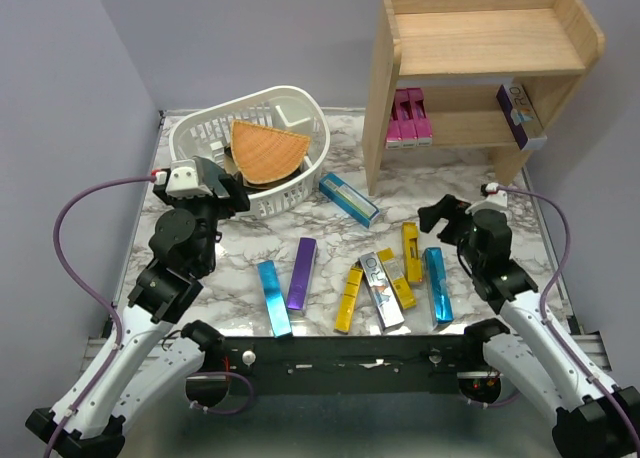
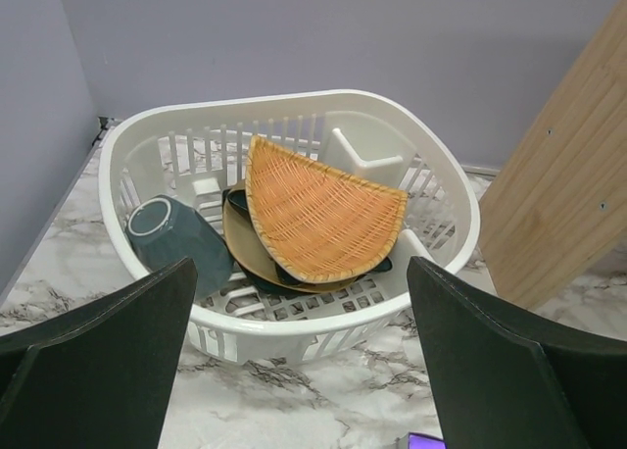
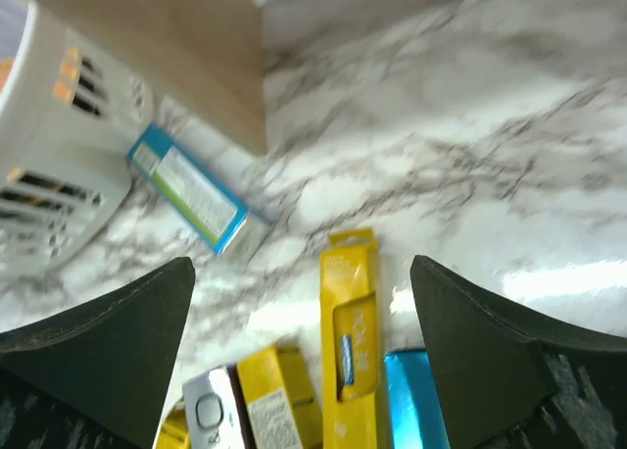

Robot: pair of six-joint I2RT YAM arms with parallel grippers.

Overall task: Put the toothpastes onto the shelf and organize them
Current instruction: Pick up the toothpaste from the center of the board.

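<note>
The wooden shelf point(image 1: 480, 68) stands at the back right, with pink toothpastes point(image 1: 408, 118) and a purple-silver one point(image 1: 522, 113) on its lower tier. Several more toothpastes lie on the marble near the front: blue point(image 1: 273, 298), purple point(image 1: 302, 273), yellow point(image 1: 349, 298), silver point(image 1: 380, 290), yellow point(image 1: 411, 251) and blue point(image 1: 437, 283). A blue-white carton point(image 1: 349, 198) lies by the shelf's foot. My right gripper point(image 1: 440, 213) hangs open above the yellow carton point(image 3: 353, 341), nothing between its fingers. Facing the basket, my left gripper point(image 1: 232, 193) is open and empty.
A white slotted basket point(image 1: 300, 108) at the back left holds an orange woven wedge point(image 2: 323, 214), dark dishes and a dark teal cup point(image 2: 171, 233). The shelf's side panel point(image 2: 568, 204) rises right of the basket. A purple carton's corner point(image 2: 426, 441) shows at the left wrist view's bottom edge.
</note>
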